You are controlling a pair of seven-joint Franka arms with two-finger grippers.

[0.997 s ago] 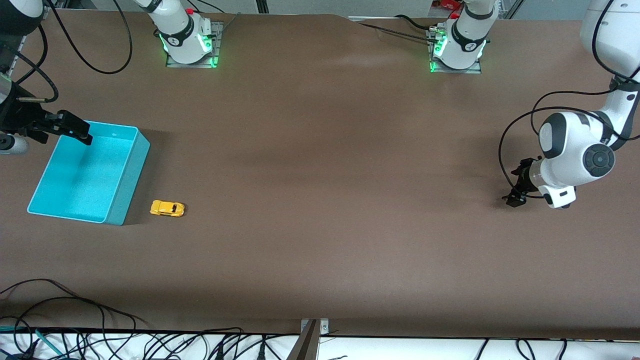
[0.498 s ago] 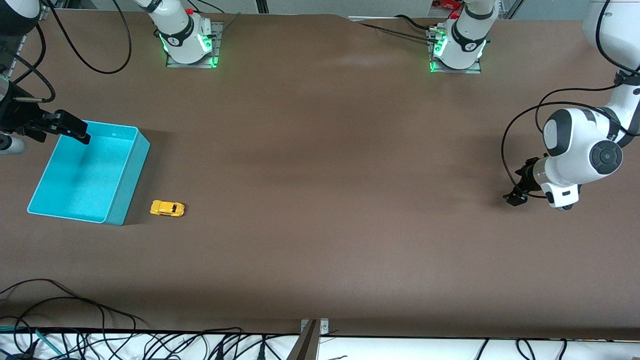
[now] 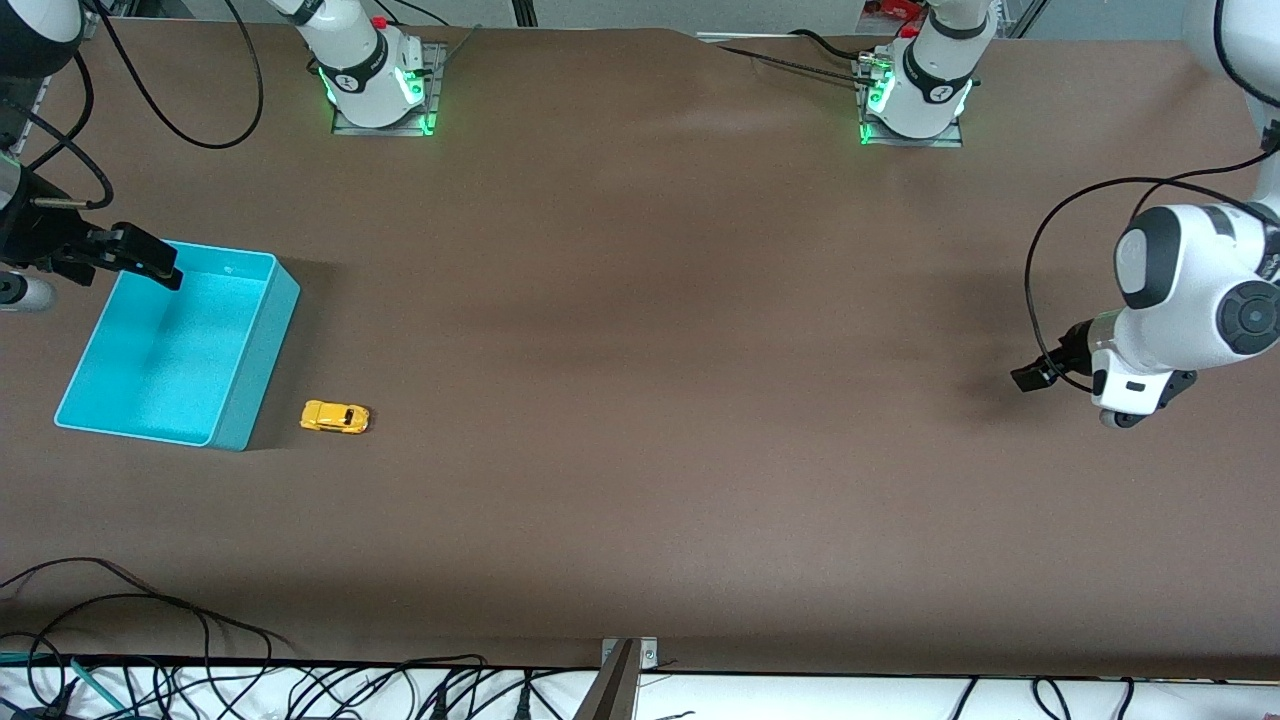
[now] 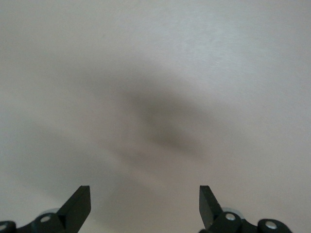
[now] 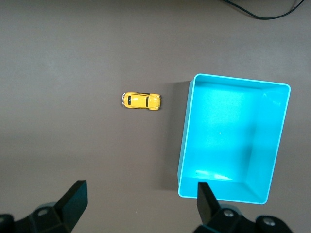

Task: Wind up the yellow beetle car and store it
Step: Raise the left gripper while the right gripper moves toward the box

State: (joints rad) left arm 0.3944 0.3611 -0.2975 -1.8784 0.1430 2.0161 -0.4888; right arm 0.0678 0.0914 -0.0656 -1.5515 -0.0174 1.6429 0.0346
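Note:
The yellow beetle car (image 3: 335, 417) stands on the brown table beside the turquoise bin (image 3: 268, 365), close to the bin's corner nearest the front camera. The right wrist view looks straight down on the car (image 5: 141, 100) and the bin (image 5: 187, 131), which has nothing in it. My right gripper (image 3: 160, 268) hangs open over the bin's farthest rim, and its jaws (image 5: 141, 185) hold nothing. At the left arm's end of the table, my left gripper (image 3: 1040, 376) hangs open over bare tabletop, and its view shows only blurred table between the jaws (image 4: 144, 189).
Black cables (image 3: 150, 640) lie along the table edge nearest the front camera. The two arm bases (image 3: 380, 90) (image 3: 915, 95) stand at the farthest edge. A wide stretch of brown table lies between the car and the left gripper.
The left arm has risen a little over the table, and its gripper has turned with it. The right gripper, the car and the bin have stayed put.

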